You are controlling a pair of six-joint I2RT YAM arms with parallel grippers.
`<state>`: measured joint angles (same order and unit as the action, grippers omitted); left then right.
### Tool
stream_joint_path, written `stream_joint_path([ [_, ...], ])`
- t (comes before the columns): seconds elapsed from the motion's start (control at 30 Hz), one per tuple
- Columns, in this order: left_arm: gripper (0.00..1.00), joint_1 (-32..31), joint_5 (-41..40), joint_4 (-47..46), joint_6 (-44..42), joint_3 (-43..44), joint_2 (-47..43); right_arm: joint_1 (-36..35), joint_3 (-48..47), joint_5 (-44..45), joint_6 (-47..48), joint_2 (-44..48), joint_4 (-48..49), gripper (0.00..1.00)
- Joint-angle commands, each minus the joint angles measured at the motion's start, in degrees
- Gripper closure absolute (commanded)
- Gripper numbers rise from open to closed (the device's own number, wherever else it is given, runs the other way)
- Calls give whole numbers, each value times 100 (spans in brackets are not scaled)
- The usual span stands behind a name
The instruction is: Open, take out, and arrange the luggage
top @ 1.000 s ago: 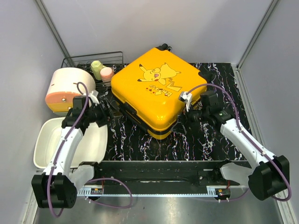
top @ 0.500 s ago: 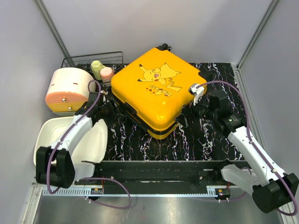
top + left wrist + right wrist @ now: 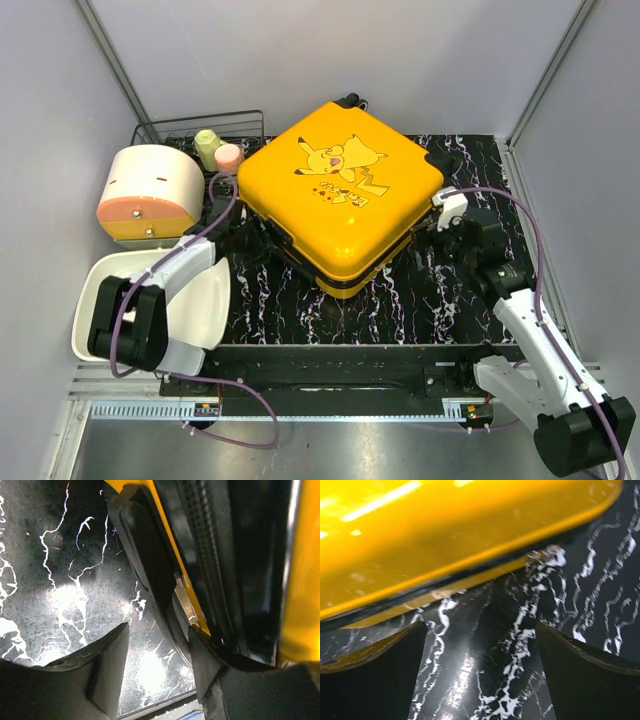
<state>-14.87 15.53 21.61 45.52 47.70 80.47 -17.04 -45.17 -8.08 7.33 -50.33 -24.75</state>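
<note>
**A:** What moved in the last second?

**B:** Both arms. Your left pincer has pushed in against the side of the luggage and narrowed to about half open. Its right finger is against the shell, and the black side handle runs down into the gap. I can't see anything clamped.

**A:** And the right?

**B:** Your right pincer slid outward along the shell to its right corner and opened fully. It's empty, with only worktop between the fingers. The luggage edge is just ahead of it.

**A:** Has the luggage moved?

**B:** No. It's closed and flat, print up, lying between your two pincers.

**A:** So where are we?

**B:** My read is you're still on the opening step. The left looks to be closing on the handle to brace, and the right is lined up at the shell's edge. Take-out and arranging are all still ahead.
</note>
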Motion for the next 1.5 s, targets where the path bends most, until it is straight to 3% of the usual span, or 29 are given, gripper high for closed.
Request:
stream_joint_path([
  [0.0,46,-138,-269,-579,107,432,443,804,166,-314,347,67,252,0],
  [0.1,56,-217,-568,-325,-244,976,864,1542,297,-1331,724,84,304,0],
  [0.13,68,-218,-638,-263,-410,1108,1048,1667,341,-1537,961,154,357,0],
  [0.27,99,-209,-735,219,-921,1715,1357,2405,386,-2223,1385,-64,357,3],
  [0.3,100,-174,-753,317,-1009,1838,1392,2555,221,-2668,1385,-187,348,5],
  [0.37,100,-69,-614,397,-1080,1743,1376,2977,61,-3058,1402,-565,348,10],
  [0.6,100,432,336,415,-1563,1531,1498,3189,560,-4069,2360,-1207,1339,20],
  [0.77,100,424,679,503,-1836,1637,1560,3189,948,-4343,2142,-1664,3053,27],
  [0.83,100,415,714,520,-1853,1646,1542,3189,940,-4343,1957,-1996,3580,35],
  [0.9,100,415,723,538,-1880,1663,1542,3189,800,-4308,2009,-2200,3653,41],
  [1.23,100,415,890,459,-1722,1611,1577,3189,606,-4676,1711,-3088,4681,47],
  [1.47,100,406,899,406,-1660,1602,1613,3172,325,-5063,1929,-3326,4348,51],
])
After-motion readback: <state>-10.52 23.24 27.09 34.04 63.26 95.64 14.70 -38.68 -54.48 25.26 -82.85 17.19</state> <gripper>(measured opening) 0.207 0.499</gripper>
